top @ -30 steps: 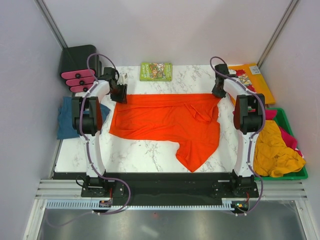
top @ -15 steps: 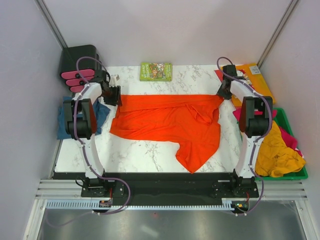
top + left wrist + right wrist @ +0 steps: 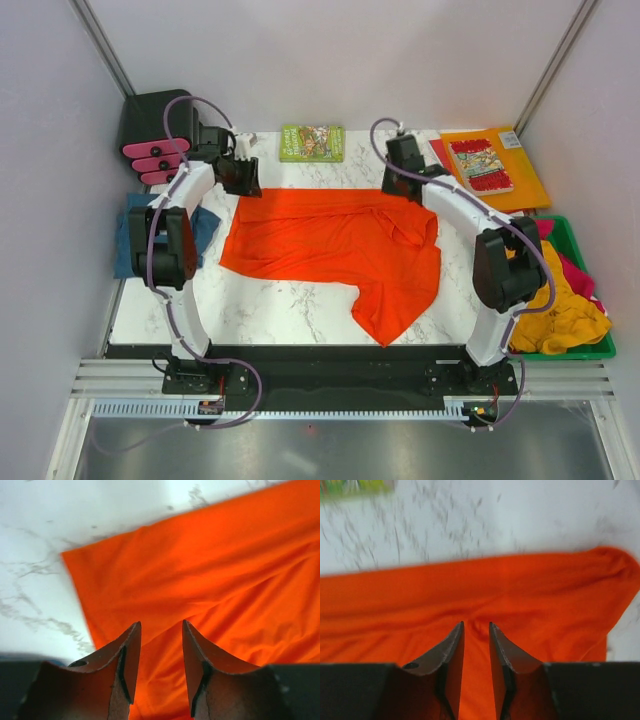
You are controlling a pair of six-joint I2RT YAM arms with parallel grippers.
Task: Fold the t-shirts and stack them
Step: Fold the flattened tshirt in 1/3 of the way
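Marble surface (image 3: 260,305), pale walls (image 3: 330,60) around, carries the orange-red t-shirt (image 3: 330,240). Wrist views alone show left pincer (image 3: 161,625) and right pincer (image 3: 476,625) part-open, empty, over it.

Green book (image 3: 312,142) lies on the marble table (image 3: 280,310); a comic (image 3: 480,165) rests on an orange folder (image 3: 527,186) (far right).

White links (image 3: 186,190), black joints (image 3: 166,246), purple cables (image 3: 372,142); left pincer (image 3: 161,623) and right pincer (image 3: 476,624) are dark.

Orange-red t-shirt (image 3: 330,245) lies on table (image 3: 260,305), left end effector (image 3: 247,187) and right end effector (image 3: 400,183) at its far edge.
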